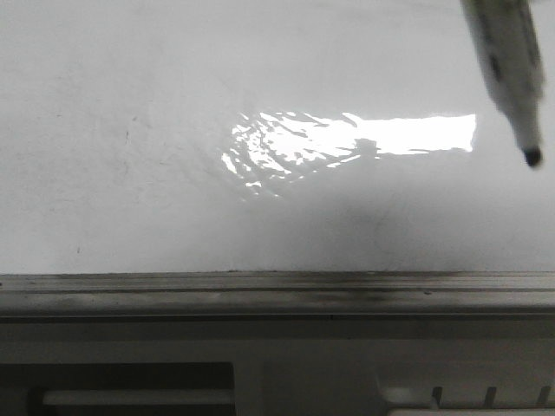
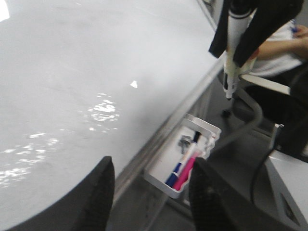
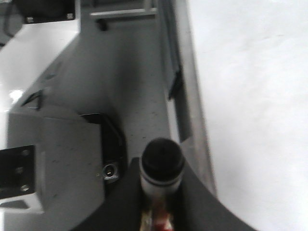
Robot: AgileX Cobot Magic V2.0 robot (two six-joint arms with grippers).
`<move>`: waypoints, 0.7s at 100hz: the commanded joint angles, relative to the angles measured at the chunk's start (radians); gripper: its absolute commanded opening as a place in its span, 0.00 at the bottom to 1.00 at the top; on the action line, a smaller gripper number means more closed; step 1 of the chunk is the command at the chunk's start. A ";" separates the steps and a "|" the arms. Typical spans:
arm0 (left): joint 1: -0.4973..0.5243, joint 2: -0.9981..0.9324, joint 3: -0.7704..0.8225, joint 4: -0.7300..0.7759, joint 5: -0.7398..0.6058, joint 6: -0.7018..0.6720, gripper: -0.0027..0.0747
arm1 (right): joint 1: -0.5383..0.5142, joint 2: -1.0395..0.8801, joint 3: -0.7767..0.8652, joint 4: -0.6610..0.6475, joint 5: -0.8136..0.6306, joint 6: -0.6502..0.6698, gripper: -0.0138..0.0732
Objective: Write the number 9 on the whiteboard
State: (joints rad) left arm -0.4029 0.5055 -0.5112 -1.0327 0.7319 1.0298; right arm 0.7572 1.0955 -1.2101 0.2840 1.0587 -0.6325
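Observation:
The whiteboard (image 1: 130, 130) fills the front view, glossy white-grey with a bright glare patch. No number 9 shows on it in any view. A white marker (image 1: 512, 69) with a black tip (image 1: 532, 157) slants in from the top right of the front view. My right gripper (image 3: 161, 168) is shut on this marker (image 3: 162, 161), seen end-on beside the board (image 3: 250, 96). The left wrist view shows the right gripper (image 2: 245, 29) holding the marker (image 2: 231, 62) tip down, off the board's surface near its rail. My left gripper (image 2: 151, 166) is open and empty over the board (image 2: 72, 72).
A grey metal rail (image 1: 277, 290) edges the board's near side, with a slotted grey ledge (image 1: 434, 381) below. A white tray (image 2: 206, 126) with a blue and a pink marker hangs under the rail. A seated person (image 2: 284, 48) is beyond the right arm.

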 commanded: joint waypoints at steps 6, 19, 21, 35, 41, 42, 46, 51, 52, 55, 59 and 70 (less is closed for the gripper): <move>0.004 -0.022 -0.032 0.003 -0.121 -0.062 0.30 | 0.048 -0.098 0.033 -0.027 -0.361 0.048 0.11; 0.004 -0.022 -0.032 0.014 -0.131 -0.062 0.29 | 0.084 -0.199 0.278 -0.045 -0.888 0.046 0.11; 0.004 -0.022 -0.032 0.014 -0.131 -0.062 0.29 | 0.084 -0.211 0.324 -0.046 -0.982 0.046 0.11; 0.004 -0.022 -0.032 0.014 -0.131 -0.062 0.29 | 0.082 -0.225 0.590 -0.017 -1.586 0.046 0.11; 0.004 -0.022 -0.032 0.014 -0.131 -0.062 0.29 | 0.081 -0.202 0.648 0.034 -1.688 0.046 0.11; 0.004 -0.022 -0.032 0.014 -0.131 -0.062 0.29 | 0.081 -0.197 0.662 0.048 -1.691 0.041 0.11; 0.004 -0.022 -0.032 0.017 -0.135 -0.062 0.29 | 0.076 -0.185 0.677 0.081 -1.686 0.031 0.11; 0.004 -0.022 -0.032 0.017 -0.143 -0.062 0.29 | 0.066 -0.165 0.690 0.103 -1.671 -0.005 0.11; 0.004 -0.022 -0.032 0.017 -0.147 -0.062 0.29 | 0.064 -0.163 0.690 0.103 -1.671 -0.013 0.11; 0.004 -0.022 -0.030 0.017 -0.154 -0.062 0.29 | 0.060 -0.154 0.695 0.105 -1.679 -0.041 0.11; 0.004 -0.022 -0.028 0.019 -0.161 -0.062 0.29 | 0.054 -0.145 0.700 0.110 -1.699 -0.070 0.11; 0.004 -0.022 -0.022 0.019 -0.172 -0.062 0.29 | 0.043 -0.123 0.700 0.185 -1.755 -0.072 0.11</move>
State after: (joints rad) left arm -0.4006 0.4804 -0.5112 -0.9790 0.6104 0.9779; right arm 0.8113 0.9667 -0.4848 0.4247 -0.5578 -0.6797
